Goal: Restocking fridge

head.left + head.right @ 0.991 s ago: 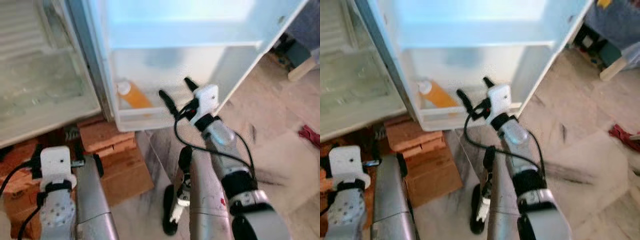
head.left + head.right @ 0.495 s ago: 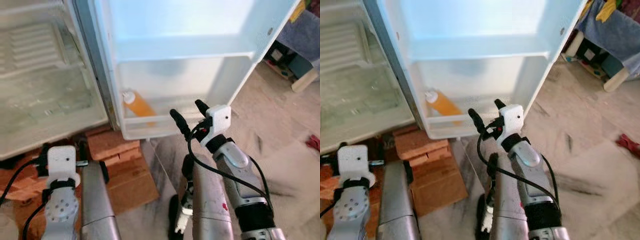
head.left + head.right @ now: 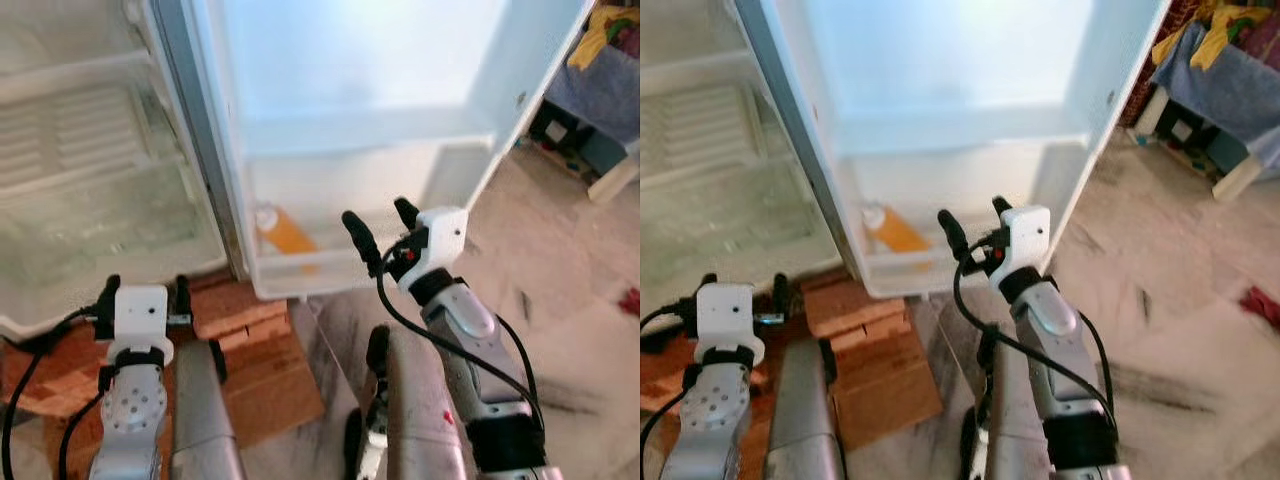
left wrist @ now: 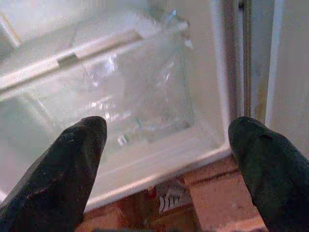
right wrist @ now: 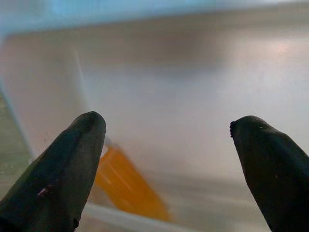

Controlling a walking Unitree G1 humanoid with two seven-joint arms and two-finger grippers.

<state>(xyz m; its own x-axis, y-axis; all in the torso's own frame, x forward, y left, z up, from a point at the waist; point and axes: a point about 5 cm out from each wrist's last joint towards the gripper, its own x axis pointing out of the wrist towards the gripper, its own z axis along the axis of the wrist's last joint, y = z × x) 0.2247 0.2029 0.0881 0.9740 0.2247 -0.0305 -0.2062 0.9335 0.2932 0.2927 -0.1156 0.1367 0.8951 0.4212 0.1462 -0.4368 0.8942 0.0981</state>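
The fridge door (image 3: 400,80) stands wide open, and in its lowest door bin (image 3: 330,275) an orange bottle (image 3: 285,232) with a pale cap leans tilted against the bin's left end, its cap up toward the hinge side. In the right wrist view the same bottle (image 5: 128,186) shows blurred above the bin's front rim, so its label cannot be read.

The right tool (image 3: 383,225) is raised just in front of that bin, to the right of the bottle and apart from it. Its two black fingers (image 5: 63,164) are spread wide with nothing between them.

The left tool (image 3: 145,296) is held low in front of the fridge's main compartment, near its bottom edge. Its fingers (image 4: 63,164) are also spread apart and empty. Beyond them the left wrist view shows a clear crisper drawer (image 4: 120,106) under a white shelf.

The fridge rests on red bricks (image 3: 240,305), with a flat piece of cardboard (image 3: 270,385) lying on the floor in front of them. The floor (image 3: 570,330) is pale marbled tile. At the far right, a blue cloth-covered piece of furniture (image 3: 1230,85) carries what looks like a yellow garment.
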